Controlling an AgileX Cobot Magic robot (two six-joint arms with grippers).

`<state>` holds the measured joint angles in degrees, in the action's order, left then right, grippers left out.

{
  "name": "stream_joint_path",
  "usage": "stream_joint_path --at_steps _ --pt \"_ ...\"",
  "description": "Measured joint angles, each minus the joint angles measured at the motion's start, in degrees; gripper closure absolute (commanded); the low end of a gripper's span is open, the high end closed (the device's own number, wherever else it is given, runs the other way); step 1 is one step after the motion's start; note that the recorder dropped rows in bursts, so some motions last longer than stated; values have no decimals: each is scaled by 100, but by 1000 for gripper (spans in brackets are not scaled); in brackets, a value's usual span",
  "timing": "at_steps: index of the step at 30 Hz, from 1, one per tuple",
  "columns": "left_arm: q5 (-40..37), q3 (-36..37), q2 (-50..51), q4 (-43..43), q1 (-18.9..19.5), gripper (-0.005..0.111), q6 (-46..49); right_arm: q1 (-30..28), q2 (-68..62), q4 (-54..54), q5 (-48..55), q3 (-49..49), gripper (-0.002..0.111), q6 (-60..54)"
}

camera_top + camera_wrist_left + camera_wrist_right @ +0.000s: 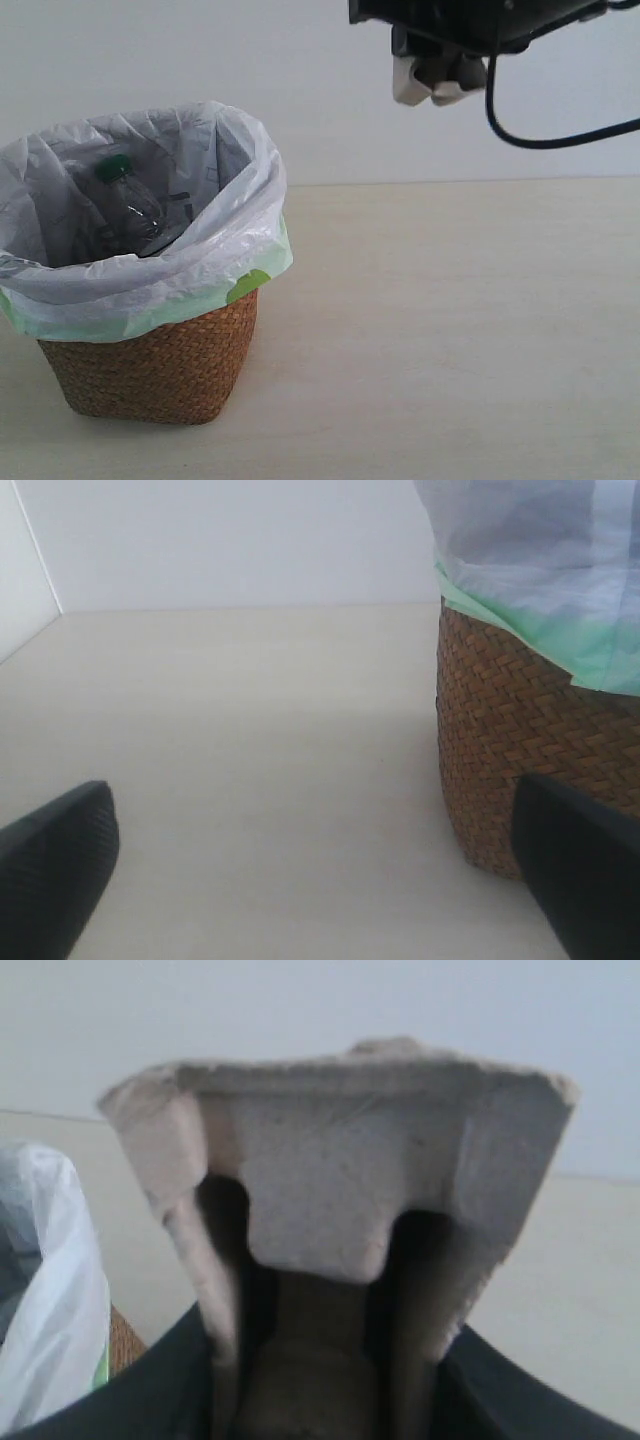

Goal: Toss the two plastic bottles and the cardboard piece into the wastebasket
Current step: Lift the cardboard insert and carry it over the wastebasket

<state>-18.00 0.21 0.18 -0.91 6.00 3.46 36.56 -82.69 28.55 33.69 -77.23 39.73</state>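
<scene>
Right gripper (325, 1400) around cardboard piece (330, 1190), ridges plain only in wrist view.

Black right wrist housing (470, 20), looped black cable (540, 144); left jaws black (ribbed pads (55, 860)).

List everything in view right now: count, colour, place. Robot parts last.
wastebasket: 1, brown wicker, on the table at the exterior view's left
bag: 1, translucent white with a green edge, lining the wastebasket and folded over its rim
bottle: 1 clearly seen, clear with a green cap, inside the wastebasket; a second cannot be made out
cardboard piece: 1, beige-grey, held in the air to the right of the wastebasket
table: 1, pale beige, under everything
wall: 1, off-white, behind the table
cable: 1, black, hanging off the right arm
left pincer: 1, black, open, low beside the wastebasket
right pincer: 1, black, shut on the cardboard piece
</scene>
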Motion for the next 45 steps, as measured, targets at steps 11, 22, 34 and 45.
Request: stream_joint_path --at_steps 11,22,34,45 --pt "0 0 0 0 0 -1 0 0 -761 -6812 -848 -74 108 -4454" --pt "0 0 0 0 0 -1 0 0 -691 -6004 -293 -258 108 -5706" --pt "0 0 0 0 0 -1 0 0 -691 1644 3194 -258 108 -569" --pt "0 0 0 0 0 -1 0 0 -720 -1671 1099 -300 108 -1642"
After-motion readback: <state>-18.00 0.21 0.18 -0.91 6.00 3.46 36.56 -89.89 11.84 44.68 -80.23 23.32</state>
